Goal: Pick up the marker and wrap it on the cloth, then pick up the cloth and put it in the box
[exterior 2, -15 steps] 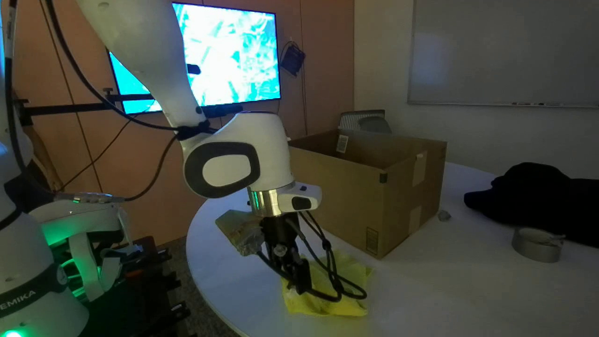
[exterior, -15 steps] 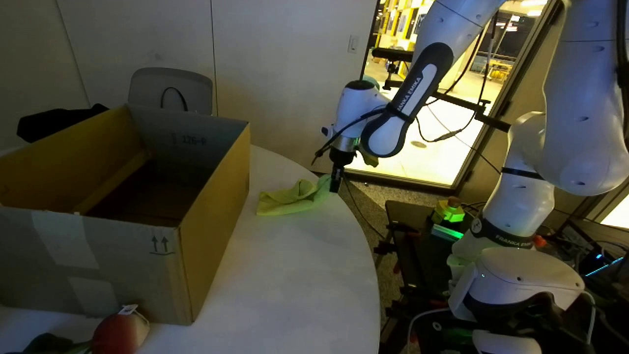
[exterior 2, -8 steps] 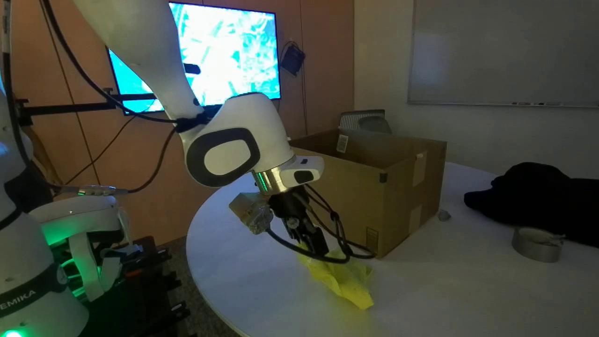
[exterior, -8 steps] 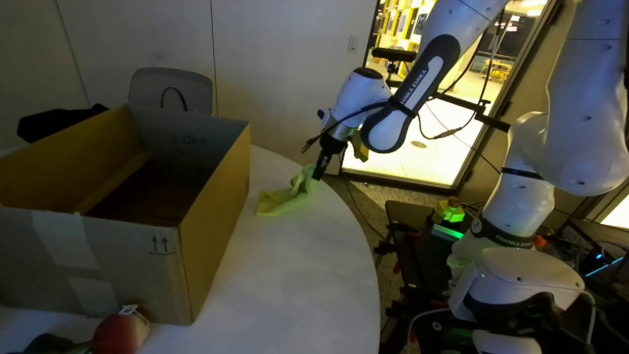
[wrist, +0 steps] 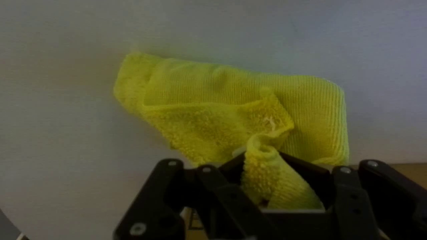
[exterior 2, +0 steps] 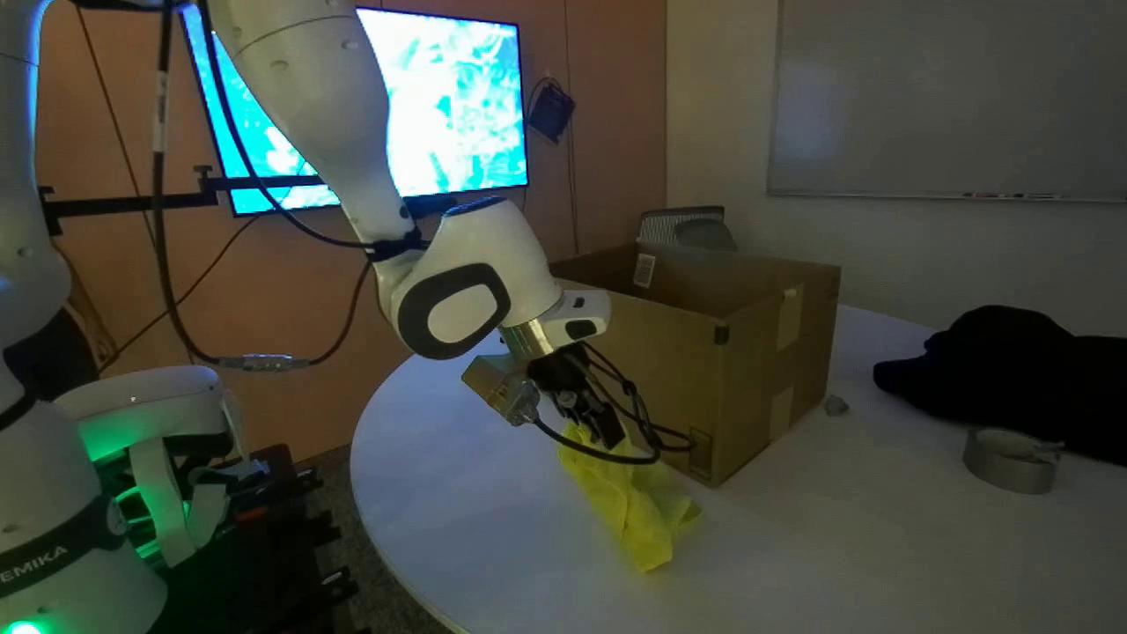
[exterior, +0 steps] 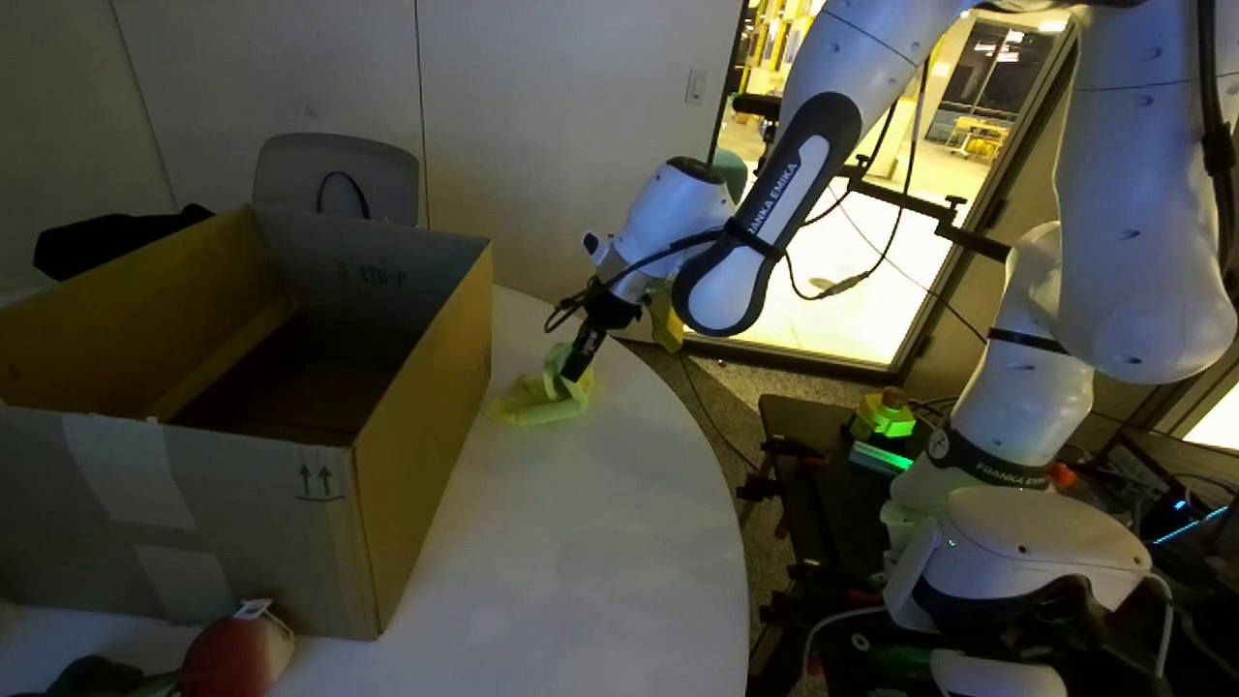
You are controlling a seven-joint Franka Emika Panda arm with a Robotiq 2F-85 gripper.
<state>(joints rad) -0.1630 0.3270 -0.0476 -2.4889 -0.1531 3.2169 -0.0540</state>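
Note:
The yellow cloth (exterior: 530,405) is folded and bunched on the white table beside the box, and shows in both exterior views (exterior 2: 636,515). My gripper (exterior: 575,368) is tilted above it, its fingers closed on a raised fold. In the wrist view, the gripper (wrist: 262,155) has the fold pinched between its fingertips, and the rest of the cloth (wrist: 213,88) spreads beyond them. The marker is not clearly seen; a small pale bit shows by the left fingertip, and I cannot tell what it is. The open cardboard box (exterior: 426,416) stands close to the cloth, also here (exterior 2: 647,379).
The round white table (exterior: 571,542) has its curved edge on the robot's side. A red and white round object (exterior: 237,653) lies by the box. A black garment (exterior 2: 1012,379), a tape roll (exterior 2: 1011,462) and a small grey lump (exterior 2: 836,405) lie beyond the box.
My gripper has tilted and moved toward the box with the pinched fold. It rose and then came partly down. The cloth has been pulled up, bunched and shifted slightly toward the box.

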